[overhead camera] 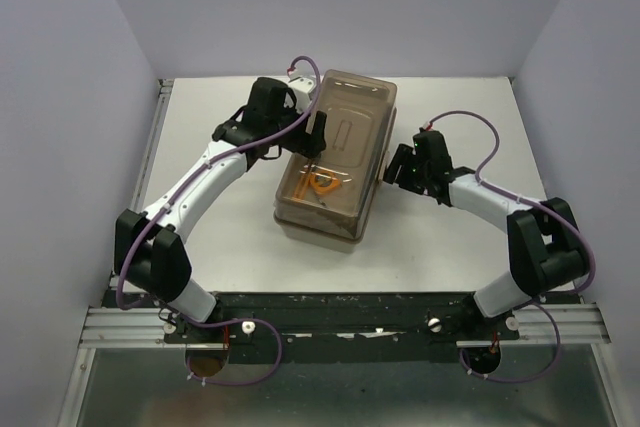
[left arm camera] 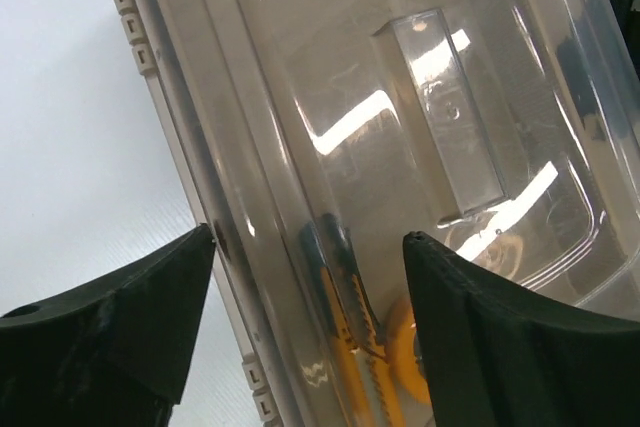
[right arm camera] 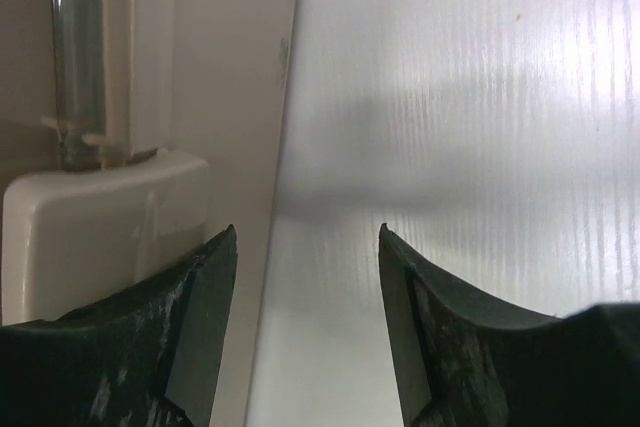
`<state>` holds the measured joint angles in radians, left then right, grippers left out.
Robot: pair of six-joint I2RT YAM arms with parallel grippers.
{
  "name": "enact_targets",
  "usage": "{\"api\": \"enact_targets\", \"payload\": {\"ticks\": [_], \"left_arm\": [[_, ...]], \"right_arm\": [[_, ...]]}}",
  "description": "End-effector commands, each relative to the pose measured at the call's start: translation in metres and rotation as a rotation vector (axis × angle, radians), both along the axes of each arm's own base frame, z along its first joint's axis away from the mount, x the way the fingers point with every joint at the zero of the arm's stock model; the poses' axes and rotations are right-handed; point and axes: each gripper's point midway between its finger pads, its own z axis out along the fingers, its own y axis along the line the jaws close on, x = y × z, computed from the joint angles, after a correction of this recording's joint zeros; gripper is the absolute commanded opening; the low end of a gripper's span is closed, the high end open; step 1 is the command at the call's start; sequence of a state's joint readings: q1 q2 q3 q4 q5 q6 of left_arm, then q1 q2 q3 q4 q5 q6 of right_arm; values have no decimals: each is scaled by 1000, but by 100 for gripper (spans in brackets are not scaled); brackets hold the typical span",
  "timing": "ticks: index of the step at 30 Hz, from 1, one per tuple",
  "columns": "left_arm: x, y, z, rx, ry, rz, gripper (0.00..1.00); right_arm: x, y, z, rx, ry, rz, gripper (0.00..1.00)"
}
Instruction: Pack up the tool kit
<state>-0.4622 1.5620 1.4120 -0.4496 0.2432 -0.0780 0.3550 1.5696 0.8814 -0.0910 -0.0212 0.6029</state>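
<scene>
Beige toolbox (overhead camera: 330,215) is sitting at the middle of the white bench (overhead camera: 430,247), skewed, with its far end swinging to the right. Smoky brown lid (overhead camera: 345,132) is lying down over it. Orange tools (overhead camera: 322,187) are showing through the lid in the near half; which tools they are I cannot tell.

Left arm (overhead camera: 215,182) is reaching in from the left, its head sitting at the box's left long side toward the far end. Left jaws are standing wide apart. In the left wrist view one finger (left arm camera: 110,327) is hanging over the lid's (left arm camera: 400,127) left edge and the other over the lid itself, with an orange tool (left arm camera: 385,357) showing beneath. Touching or not, cannot tell.

Right arm (overhead camera: 490,202) is coming in from the right, its head just beside the box's right long side. Right jaws are standing apart, gripping nothing. In the right wrist view bare bench (right arm camera: 450,97) is showing between the fingers (right arm camera: 130,347), with a beige part of the box (right arm camera: 100,227) at the left.
</scene>
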Motion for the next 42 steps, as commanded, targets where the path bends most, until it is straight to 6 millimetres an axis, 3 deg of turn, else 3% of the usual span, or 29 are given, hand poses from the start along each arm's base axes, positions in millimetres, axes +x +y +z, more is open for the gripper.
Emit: {"api": "enact_targets", "payload": {"ticks": [1,6,10,15,19,21,25,30,42], "left_arm": [[-10,24,0,27,-14,50,93],[-11,42,37,-71,-111,90,99],[-11,69,62,-124,-186,170,99],[-11,132,52,-207,-167,374,99],[-22,186,39,-243,-161,530,99],[-29,203,39,-227,-197,594,99],[-40,213,60,-206,-336,616,99],[-49,219,77,-218,-413,648,99],[-51,215,84,-244,-436,630,99]], "right_arm": [[-4,-10,10,16,-63,-103,67],[-17,-42,9,-21,-64,-159,68],[-22,-70,22,-30,-87,-199,68],[-30,-101,70,-84,-185,-223,68],[-43,-121,118,-158,-291,-245,70],[-52,-128,147,-182,-363,-249,70],[-69,-139,192,-211,-509,-256,70],[-89,-150,223,-244,-644,-278,71],[-101,-160,225,-293,-678,-290,72]]}}
